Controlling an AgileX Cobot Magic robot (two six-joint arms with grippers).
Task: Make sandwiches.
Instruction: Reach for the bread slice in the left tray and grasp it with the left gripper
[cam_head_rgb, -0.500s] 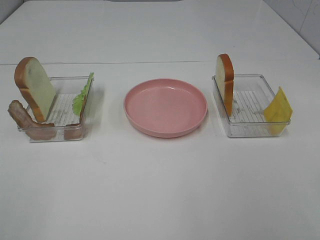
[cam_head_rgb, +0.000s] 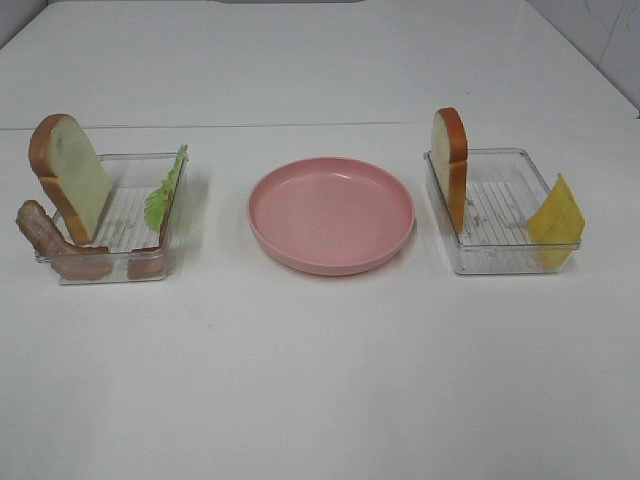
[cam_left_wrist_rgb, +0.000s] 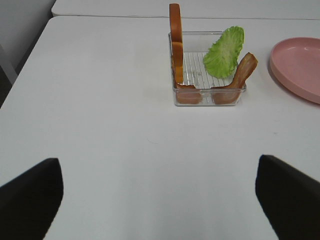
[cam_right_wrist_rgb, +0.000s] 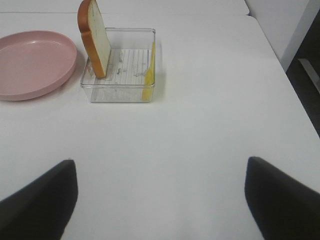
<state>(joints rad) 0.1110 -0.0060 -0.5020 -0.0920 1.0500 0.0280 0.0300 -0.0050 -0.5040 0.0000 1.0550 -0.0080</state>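
In the left clear tray (cam_head_rgb: 140, 160) a bread slice (cam_head_rgb: 70, 175) leans upright, with a ruffled lettuce leaf (cam_head_rgb: 165, 188) against the right wall and bacon strips (cam_head_rgb: 55, 245) draped over the front corner. The right tray (cam_head_rgb: 495, 155) holds another upright bread slice (cam_head_rgb: 451, 165) and a yellow cheese square (cam_head_rgb: 556, 215). Neither arm shows in the high view. My left gripper (cam_left_wrist_rgb: 159, 200) is open, well short of the lettuce (cam_left_wrist_rgb: 225, 51), bacon (cam_left_wrist_rgb: 240, 77) and bread (cam_left_wrist_rgb: 175, 42). My right gripper (cam_right_wrist_rgb: 160, 197) is open too, back from the bread (cam_right_wrist_rgb: 94, 35) and cheese (cam_right_wrist_rgb: 149, 75).
A round pink plate (cam_head_rgb: 331, 213) lies between the two trays; its rim shows in both wrist views (cam_left_wrist_rgb: 300, 65) (cam_right_wrist_rgb: 32, 62). The white table (cam_head_rgb: 320, 380) stretches out in front of them. The table's edge drops off beside the right arm (cam_right_wrist_rgb: 285, 70).
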